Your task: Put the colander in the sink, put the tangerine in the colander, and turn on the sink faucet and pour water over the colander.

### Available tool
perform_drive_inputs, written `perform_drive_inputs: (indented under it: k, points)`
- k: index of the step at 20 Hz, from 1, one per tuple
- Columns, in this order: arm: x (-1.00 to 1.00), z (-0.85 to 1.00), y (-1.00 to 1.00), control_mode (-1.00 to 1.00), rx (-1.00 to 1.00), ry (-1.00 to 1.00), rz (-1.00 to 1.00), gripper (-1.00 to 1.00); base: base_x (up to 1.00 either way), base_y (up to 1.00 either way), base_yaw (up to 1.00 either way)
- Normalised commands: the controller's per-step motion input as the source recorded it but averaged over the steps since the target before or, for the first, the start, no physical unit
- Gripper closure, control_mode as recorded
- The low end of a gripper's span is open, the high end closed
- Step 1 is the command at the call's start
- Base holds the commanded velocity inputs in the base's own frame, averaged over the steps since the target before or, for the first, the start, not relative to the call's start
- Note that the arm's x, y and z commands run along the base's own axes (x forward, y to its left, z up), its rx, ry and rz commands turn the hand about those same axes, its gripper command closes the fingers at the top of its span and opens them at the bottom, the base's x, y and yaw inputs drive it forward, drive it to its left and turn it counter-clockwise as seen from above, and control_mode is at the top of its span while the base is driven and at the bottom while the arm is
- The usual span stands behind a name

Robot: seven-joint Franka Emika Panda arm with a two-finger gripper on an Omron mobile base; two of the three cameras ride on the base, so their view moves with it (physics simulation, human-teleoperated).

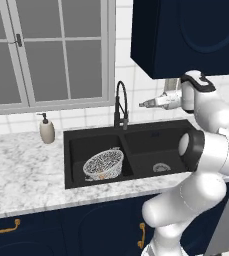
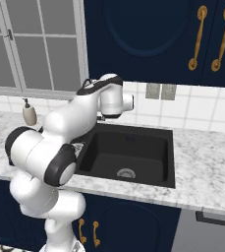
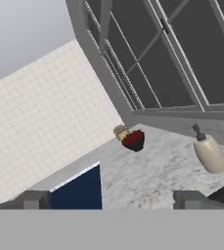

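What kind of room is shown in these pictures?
Most likely a kitchen, a rendered one. A black double-basin sink with a gooseneck faucet sits in a marble counter, with dark blue cabinets above.

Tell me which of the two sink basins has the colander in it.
The left basin of the sink, below and left of the sink faucet. The colander rests tilted there with something orange inside; the right basin holds just its round silvery drain.

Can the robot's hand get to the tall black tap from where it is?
Probably yes. The gripper hangs in the air just to the right of the sink faucet, near the top of its arch. Nothing stands between them. The colander sits lower, in the sink, out of the way.
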Motion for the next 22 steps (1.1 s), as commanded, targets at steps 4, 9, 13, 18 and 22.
perform_drive_inputs:
  k: [4,9,13,18,22]
  points:
    - [0.58,-0.22,0.00,-1.00,-0.03,0.00,0.00,-1.00,0.00,0.00,0.00]
    - [0.66,-0.24,0.00,-1.00,-0.03,0.00,0.00,-1.00,0.00,0.00,0.00]
    - [0.55,-0.23,0.04,-1.00,-0.05,0.00,0.00,-1.00,0.00,0.00,0.00]
    - [0.44,-0.13,0.51,-1.00,-0.12,0.00,0.00,-1.00,0.00,0.00,0.00]
    - [0.66,-0.09,0.86,-1.00,-0.13,0.00,0.00,-1.00,0.00,0.00,0.00]
